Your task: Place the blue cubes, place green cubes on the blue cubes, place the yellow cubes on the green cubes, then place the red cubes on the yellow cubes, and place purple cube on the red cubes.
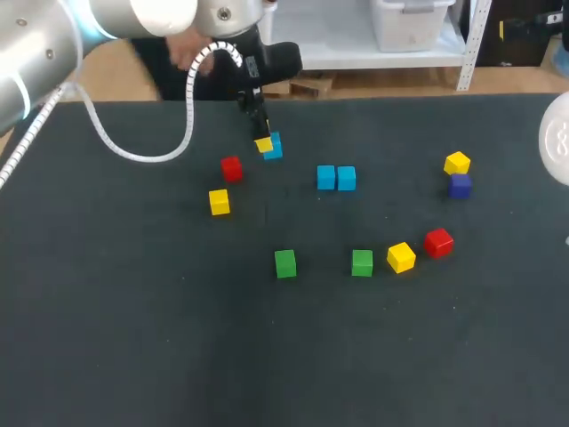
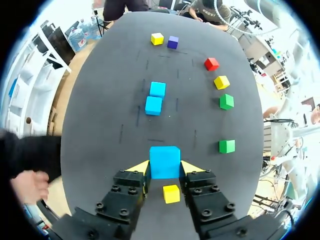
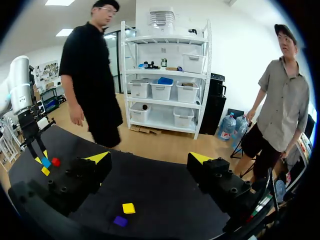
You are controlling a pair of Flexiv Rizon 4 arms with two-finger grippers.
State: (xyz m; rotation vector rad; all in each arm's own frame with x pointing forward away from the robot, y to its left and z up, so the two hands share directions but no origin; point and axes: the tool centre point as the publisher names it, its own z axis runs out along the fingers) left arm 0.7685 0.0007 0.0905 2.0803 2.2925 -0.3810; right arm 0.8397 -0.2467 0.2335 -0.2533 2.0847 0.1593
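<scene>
The small blue cube (image 2: pixel 164 161) sits clamped between the yellow tips of the left jaws, over the far middle of the dark counter (image 1: pixel 133 338). Two more blue cubes (image 1: pixel 335 178) lie touching at its four o'clock. The right jaws stand wide apart.

1 cube (image 1: pixel 275 148) is sitting in the left gripper (image 2: pixel 165 169) at the back of the table (image 1: pixel 133 356). A middle pair (image 1: pixel 326 177) is touching to its right, a left pair (image 1: pixel 231 168) is lying apart on its left, 4 cubes (image 1: pixel 362 262) are lining the front, and a far pair (image 1: pixel 457 163) is touching at the right.
</scene>
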